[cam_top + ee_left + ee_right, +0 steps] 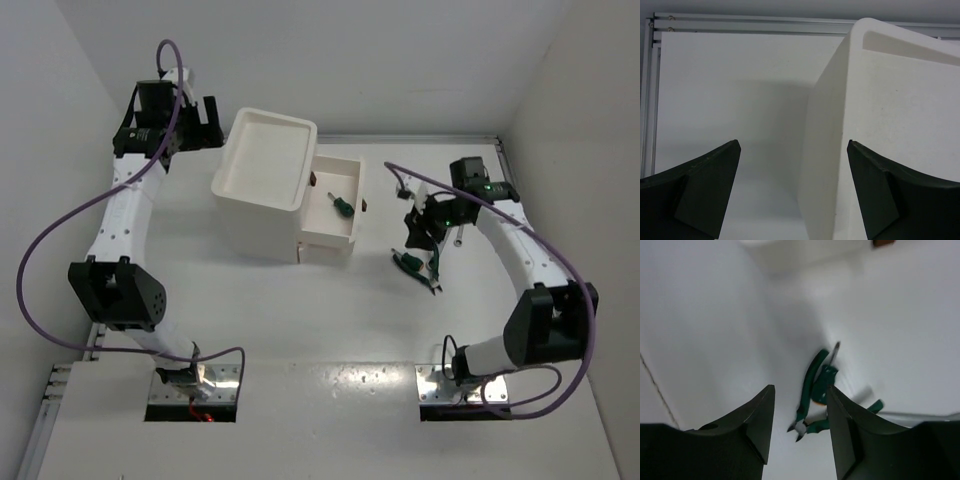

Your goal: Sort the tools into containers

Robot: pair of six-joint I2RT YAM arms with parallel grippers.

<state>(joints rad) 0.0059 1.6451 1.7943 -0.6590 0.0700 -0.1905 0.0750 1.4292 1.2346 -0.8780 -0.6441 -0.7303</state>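
The white drawer unit (262, 190) stands at the back, with a shallow tray (240, 150) on top. One drawer (347, 232) is pulled out to the right and holds a small green-handled tool (340, 205). Dark green-handled pliers (412, 267) lie on the table among other green-handled pieces. My right gripper (425, 238) hovers open just above them. In the right wrist view the pliers (811, 385) lie between and beyond the gripper (800, 412). My left gripper (206, 122) is open and empty, in the air just left of the unit. Yellow pliers are out of view.
Dark red-brown handles (313, 180) show on the open drawer's front. A lower drawer (325, 250) juts out slightly. A blurred silver piece (865, 392) lies beside the pliers. White walls enclose the table on the left, back and right. An aluminium rail (740, 22) runs along the back.
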